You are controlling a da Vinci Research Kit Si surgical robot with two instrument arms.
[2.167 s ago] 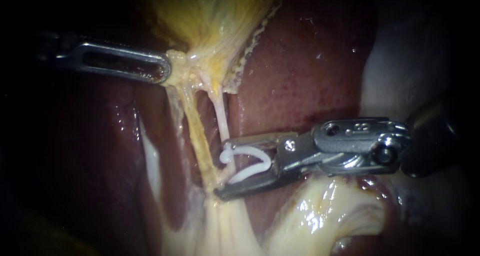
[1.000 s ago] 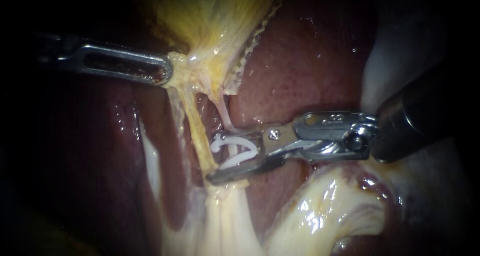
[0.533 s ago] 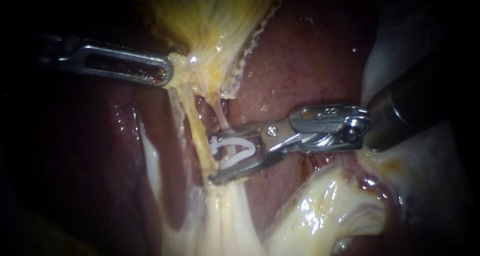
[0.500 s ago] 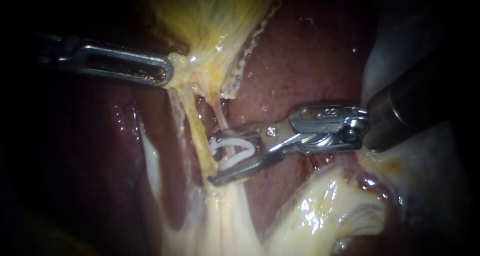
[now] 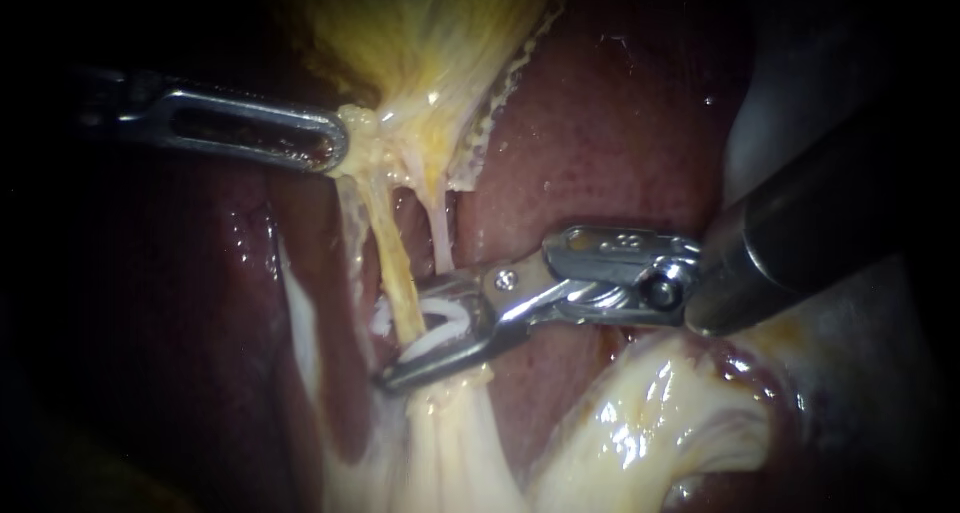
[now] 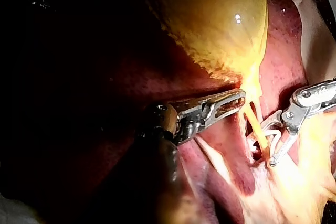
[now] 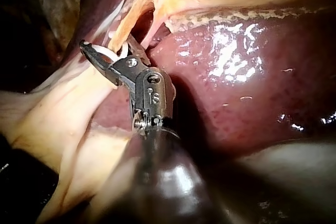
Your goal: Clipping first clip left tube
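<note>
Endoscope view: shows left instrument (image 5: 338,148) with pincer clenched on pale yellow tissue at the narrow end of the gallbladder (image 5: 420,33). Shows two tubes running from just past that pincer's tip toward the right instrument (image 5: 400,335): left tube (image 5: 390,253), yellow and thicker; right tube (image 5: 437,235), paler and thinner, just beside it. Has right instrument's pincer spread, yet grasping a white clip (image 5: 447,322) seated between its two halves. Places left tube inside that pincer, crossing in front of the clip, with white clip parts visible on both sides of the tube. Leaves clip legs apart, not pressed together on the tube. Loses right tube behind the pincer's far half; cannot tell whether inside the clip. Shows dark red liver (image 5: 600,133) behind both instruments, and pale glistening tissue (image 5: 640,423) under the right instrument's wrist.

Left wrist view: shows own pincer shut flat on the tissue right under the gallbladder. Puts right instrument's pincer ahead of it and to one side, near but not touching. Shows left tube running between that pincer's halves.

Right wrist view: looks down own shaft. Shows clip in the pincer's mouth, left tube passing through, liver beside the shaft.
</note>
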